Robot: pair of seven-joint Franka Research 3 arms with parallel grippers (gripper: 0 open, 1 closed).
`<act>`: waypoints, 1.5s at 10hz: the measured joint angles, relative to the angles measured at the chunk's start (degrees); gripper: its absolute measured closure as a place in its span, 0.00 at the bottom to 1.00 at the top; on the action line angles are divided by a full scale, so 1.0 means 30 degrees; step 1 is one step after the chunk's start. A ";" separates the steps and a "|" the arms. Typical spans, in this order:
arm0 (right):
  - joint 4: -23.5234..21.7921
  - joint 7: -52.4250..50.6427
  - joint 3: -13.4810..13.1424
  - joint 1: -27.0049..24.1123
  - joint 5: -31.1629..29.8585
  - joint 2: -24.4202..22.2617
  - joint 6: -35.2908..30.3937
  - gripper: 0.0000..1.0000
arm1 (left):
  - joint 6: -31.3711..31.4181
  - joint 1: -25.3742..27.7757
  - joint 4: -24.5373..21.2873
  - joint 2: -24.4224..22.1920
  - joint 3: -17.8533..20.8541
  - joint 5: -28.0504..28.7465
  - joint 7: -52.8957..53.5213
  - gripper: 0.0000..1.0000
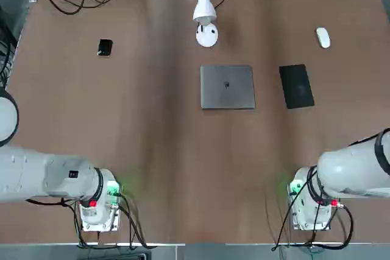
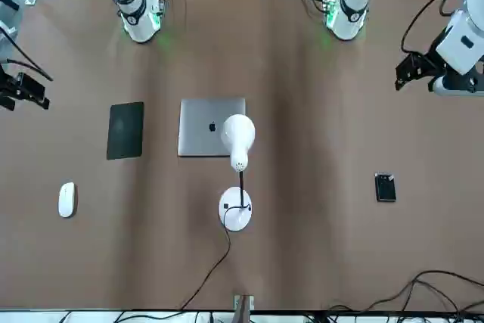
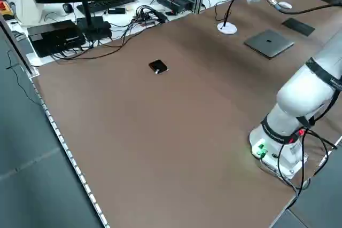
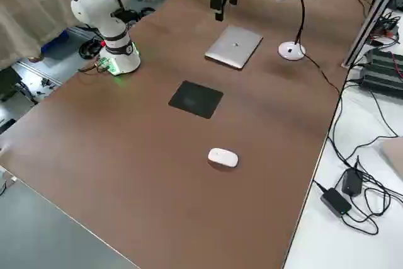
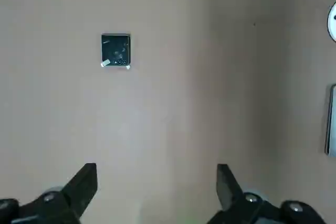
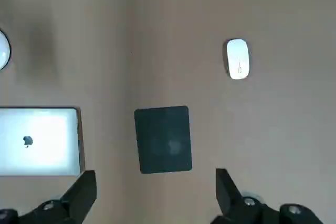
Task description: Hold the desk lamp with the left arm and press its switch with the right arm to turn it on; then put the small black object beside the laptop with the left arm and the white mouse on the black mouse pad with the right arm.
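Shown: surface, bearing closed laptop, centrally; lamp beyond; pad beside; left tool and right tool spread, empty; black object leftward; mouse off pad. Apparently pre-step one (lamp unheld); next, steadying it left-handed.

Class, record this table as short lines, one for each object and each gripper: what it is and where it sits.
lamp: white, standing behind the laptop, at the far edge
laptop: closed, near the middle
mouse pad: black, right of the laptop
mouse: white, beyond the pad, off it
small object: black, far left
left gripper: open, empty, over the left side
right gripper: open, empty, over the right side
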 joint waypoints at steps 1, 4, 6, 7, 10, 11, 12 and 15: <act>0.0000 0.0000 0.0000 0.0000 0.0000 0.0000 0.0006 0.00 | 0.0000 0.0011 -0.0006 0.0000 -0.0009 0.0000 0.0000 0.00; -0.0001 0.0000 0.0040 0.0007 0.0380 0.0026 0.0011 0.00 | -0.0018 0.0019 -0.0009 0.0000 -0.0082 0.0000 0.0096 0.01; -0.0048 0.0001 0.0117 0.0199 0.2464 0.0572 0.0206 0.04 | 0.0017 -0.0005 0.0132 0.0278 -0.0143 0.0000 0.0946 0.01; -0.0076 0.0500 0.0154 0.0615 0.3147 0.1237 0.0723 0.08 | 0.0209 -0.0174 0.0450 0.0912 -0.0174 -0.0024 0.1709 0.01; -0.0178 0.2506 0.0277 0.3371 0.4835 0.4216 0.4221 0.50 | 0.3216 -0.2101 0.1779 0.4569 -0.0690 -0.0644 0.2209 0.01; -0.0207 0.2645 0.0313 0.4198 0.5037 0.5325 0.6186 0.64 | 0.4264 -0.3028 0.2118 0.6109 -0.0829 -0.0649 0.2125 0.01; -0.0238 0.2693 0.0324 0.4987 0.5114 0.6383 0.8357 0.81 | 0.5258 -0.3613 0.2500 0.7574 -0.1043 -0.0681 0.2148 0.00; -0.0031 0.2816 0.0400 0.6859 0.7572 1.0147 1.4231 0.99 | 0.8900 -0.3875 0.4142 1.1745 -0.2325 -0.0719 0.2369 0.00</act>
